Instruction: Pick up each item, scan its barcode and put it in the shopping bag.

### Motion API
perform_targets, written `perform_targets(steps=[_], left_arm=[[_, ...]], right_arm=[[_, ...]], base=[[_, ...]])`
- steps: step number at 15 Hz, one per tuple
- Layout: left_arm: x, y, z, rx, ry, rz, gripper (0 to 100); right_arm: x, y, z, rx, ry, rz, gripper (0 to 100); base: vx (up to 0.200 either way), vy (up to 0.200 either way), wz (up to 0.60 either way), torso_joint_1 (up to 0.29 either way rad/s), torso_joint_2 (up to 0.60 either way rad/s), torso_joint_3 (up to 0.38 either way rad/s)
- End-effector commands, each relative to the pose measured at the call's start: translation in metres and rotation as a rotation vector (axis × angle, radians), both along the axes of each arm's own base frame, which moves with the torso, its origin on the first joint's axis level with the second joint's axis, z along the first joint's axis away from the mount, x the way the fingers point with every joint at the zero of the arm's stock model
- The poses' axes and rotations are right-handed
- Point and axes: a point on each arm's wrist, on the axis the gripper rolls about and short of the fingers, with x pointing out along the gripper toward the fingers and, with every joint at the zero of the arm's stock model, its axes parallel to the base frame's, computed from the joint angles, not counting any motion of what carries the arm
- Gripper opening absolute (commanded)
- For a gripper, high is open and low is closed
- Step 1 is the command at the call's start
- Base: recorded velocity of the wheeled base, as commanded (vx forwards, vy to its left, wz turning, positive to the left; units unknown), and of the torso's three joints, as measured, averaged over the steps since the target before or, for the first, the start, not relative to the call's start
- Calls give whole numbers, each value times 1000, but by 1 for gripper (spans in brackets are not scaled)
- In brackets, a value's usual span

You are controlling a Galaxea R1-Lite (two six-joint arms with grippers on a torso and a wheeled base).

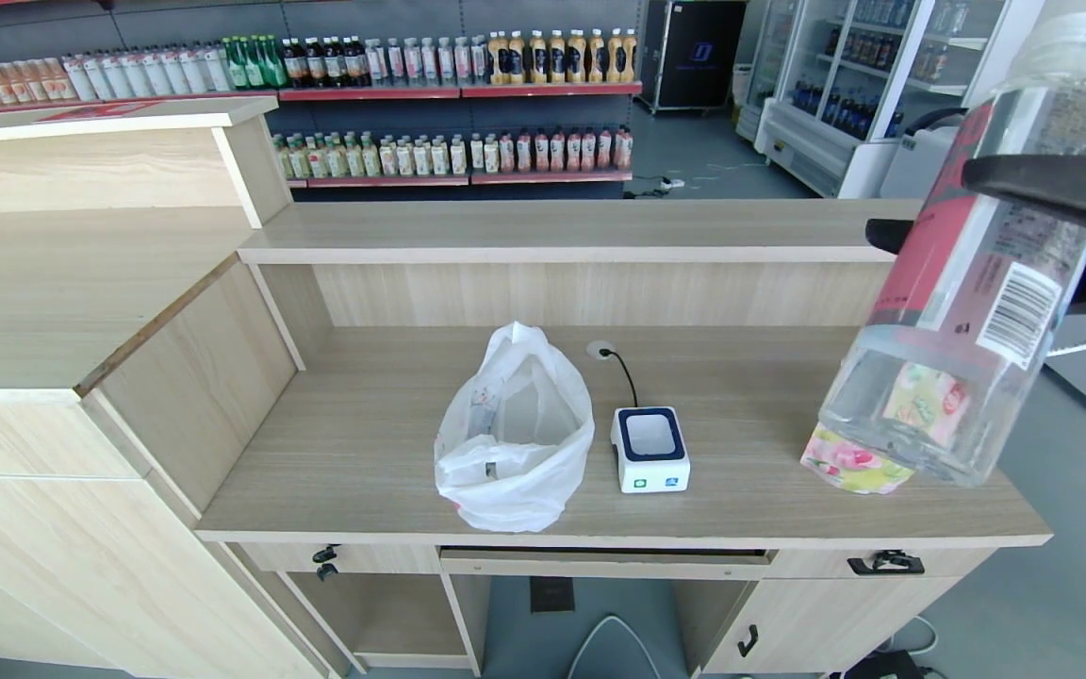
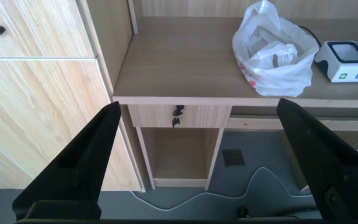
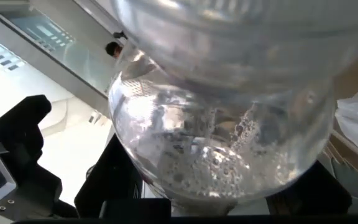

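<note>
Head view, right side: my right claw point(image 1: 1005, 207) is squeezing the bottle point(image 1: 939, 377); I'm thinking its barcode point(image 1: 1019, 316) should be facing the scanner point(image 1: 651, 448).

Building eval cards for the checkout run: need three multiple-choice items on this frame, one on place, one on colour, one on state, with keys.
1. Where does the scanner stand relative to the shopping bag on the counter?
A) to the robot's left of it
B) inside it
C) beside it, to the robot's right

2. What colour is the main label on the bottle?
A) red
B) green
C) blue

3. What state is the left end effector in?
A) shut on the bag
B) open, holding nothing
C) shut on the bottle

Key:
1 C: the head view shows the scanner just right of the bag.
2 A: a red band runs along the bottle held up in the right end effector.
3 B: the left wrist view shows it spread wide with nothing in between.
</note>
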Motion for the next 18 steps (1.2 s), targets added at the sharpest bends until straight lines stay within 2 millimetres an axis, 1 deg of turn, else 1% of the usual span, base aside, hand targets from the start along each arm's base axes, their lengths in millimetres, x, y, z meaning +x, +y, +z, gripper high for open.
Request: perform_targets(steps=[1, 3, 4, 12, 18], left_arm=[[0, 0, 0, 0, -1, 0, 100], [0, 0, 0, 0, -1, 0, 100], [0, 0, 0, 0, -1, 0, 100], [0, 0, 0, 0, -1, 0, 100], [0, 0, 0, 0, -1, 0, 100]], right_arm=[[-5, 1, -6, -9, -2, 14, 0], [-13, 2, -19, -31, -25, 30, 0], [-17, 3, -21, -33, -24, 40, 0], [-34, 8, -23, -32, -28, 88, 0], [-40, 8, -30, -38, -16, 100, 0]], base=[[0, 0, 0, 0, 0, 0], [0, 0, 0, 0, 0, 0], [0, 0, 0, 0, 0, 0], [0, 0, 0, 0, 0, 0], [0, 0, 0, 0, 0, 0]])
